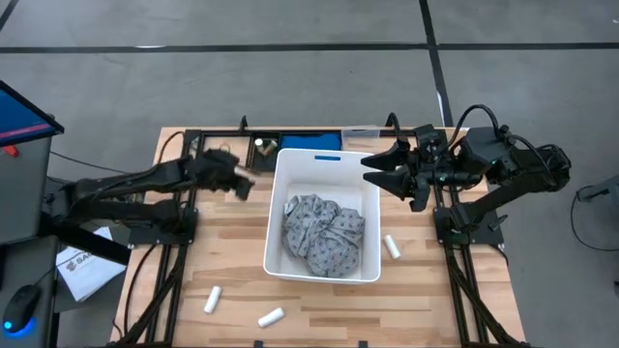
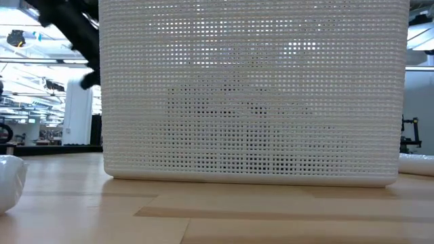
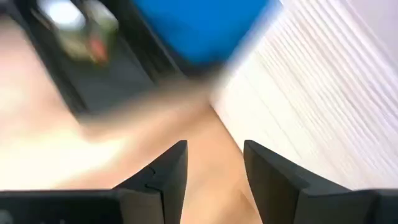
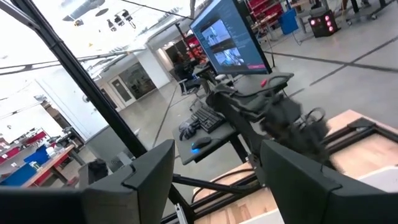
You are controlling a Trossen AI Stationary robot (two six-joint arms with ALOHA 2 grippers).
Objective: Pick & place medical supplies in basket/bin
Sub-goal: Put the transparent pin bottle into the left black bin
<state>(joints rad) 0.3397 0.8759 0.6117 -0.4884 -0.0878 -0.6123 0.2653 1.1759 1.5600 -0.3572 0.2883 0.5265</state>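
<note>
The white basket [image 1: 274, 217] stands at the table's middle, a blue label [image 1: 324, 155] at its far end; the low view shows its perforated wall [image 2: 251, 95]. The grey speckled fabric [image 1: 322, 235] lies crumpled inside it. One white roll [image 1: 391, 246] lies on the table right of the basket, and two more [image 1: 213, 299] [image 1: 270, 316] lie near the front edge. My left gripper [image 1: 242, 186] [image 3: 214, 168] is open and empty, low beside the basket's far left corner. My right gripper [image 1: 382, 170] [image 4: 217, 168] is open and empty, raised over the basket's far right corner.
A blue box [image 1: 309, 142] and a small dark item [image 1: 262, 148] sit on the table's far edge behind the basket. A screen [image 1: 19, 116] and papers [image 1: 82, 266] are off the table's left side. Rolls show at both edges of the low view [image 2: 10, 179] [image 2: 417, 163].
</note>
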